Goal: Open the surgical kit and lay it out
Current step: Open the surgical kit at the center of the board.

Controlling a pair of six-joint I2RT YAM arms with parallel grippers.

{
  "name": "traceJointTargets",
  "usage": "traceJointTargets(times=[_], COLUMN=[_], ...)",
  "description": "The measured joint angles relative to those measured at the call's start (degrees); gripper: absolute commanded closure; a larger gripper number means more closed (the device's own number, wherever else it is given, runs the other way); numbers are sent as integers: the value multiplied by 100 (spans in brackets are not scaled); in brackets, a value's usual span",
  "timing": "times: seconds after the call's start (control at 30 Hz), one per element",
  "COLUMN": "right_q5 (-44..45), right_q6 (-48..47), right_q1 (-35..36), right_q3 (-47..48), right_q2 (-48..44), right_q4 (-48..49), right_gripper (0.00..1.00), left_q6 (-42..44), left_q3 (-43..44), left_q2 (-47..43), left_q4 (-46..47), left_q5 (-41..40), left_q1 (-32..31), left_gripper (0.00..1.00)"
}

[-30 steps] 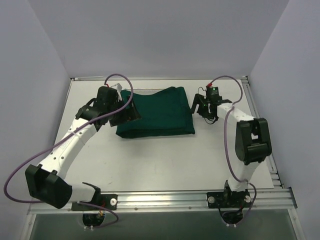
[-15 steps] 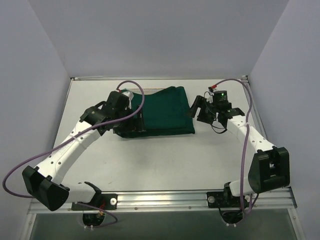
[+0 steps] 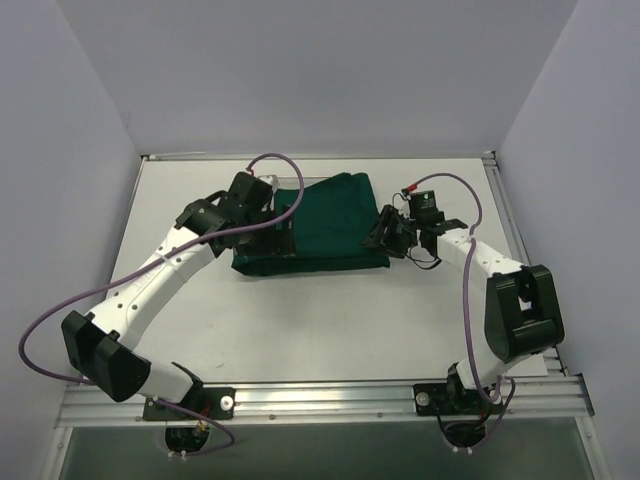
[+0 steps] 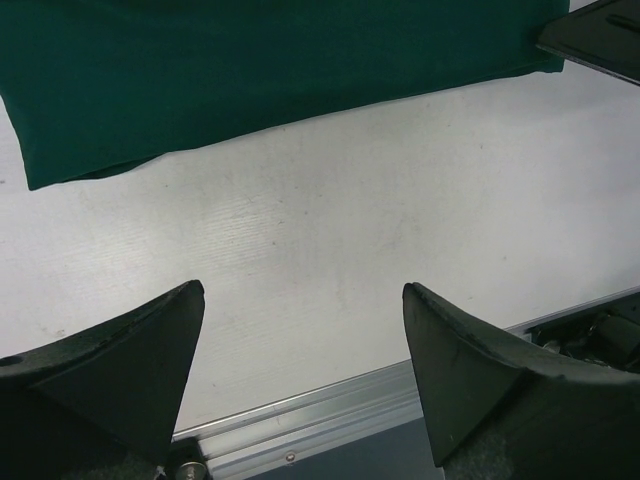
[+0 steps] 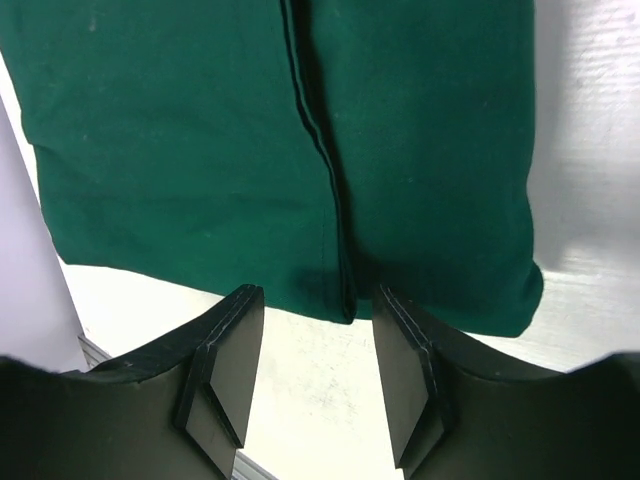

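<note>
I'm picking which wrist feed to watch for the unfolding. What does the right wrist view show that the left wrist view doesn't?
Right wrist only: the fold seam running down the green drape, ending by the parted right gripper. Left wrist only: the wide-open left gripper. Both: a metal edge rail and the drape's edge on the white table.

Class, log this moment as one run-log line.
drape: folded shut | left tool: open, empty | right tool: part open, astride drape's edge seam

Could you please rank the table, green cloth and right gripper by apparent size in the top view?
Largest to smallest:
1. table
2. green cloth
3. right gripper
</note>
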Motion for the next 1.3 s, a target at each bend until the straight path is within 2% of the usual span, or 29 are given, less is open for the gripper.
traceJointTargets(times=[0.2, 0.3, 0.37, 0.53, 0.8, 0.83, 1.0, 1.3], right_q5=[61, 83, 92, 105, 24, -20, -326, -737], right_q6=[90, 107, 125, 162, 153, 164, 413, 944], right_q1=[240, 321, 354, 391, 391, 389, 376, 306], right_q3=[-24, -33, -50, -37, 570, 614, 660, 660], right_q2=[48, 52, 52, 50, 35, 28, -33, -107], right_q4=[28, 35, 39, -4, -304, -302, -280, -190], right_gripper=[56, 70, 83, 100, 100, 100, 100, 100], left_q6=[44, 79, 118, 299, 1311, 1447, 2028, 2643], left_q3=[0, 0, 0, 0, -2, -7, -243, -433], left_q2=[22, 22, 22, 35, 105, 149, 533, 1561], left_q4=[-33, -33, -33, 42, 1233, 1453, 2612, 3209], left_q5=[-2, -4, -13, -118, -197, -184, -177, -223], left_q1=[0, 0, -9, -116, -658, -717, -837, -1027], left_gripper=[11, 11, 11, 6, 2, 6, 6, 5])
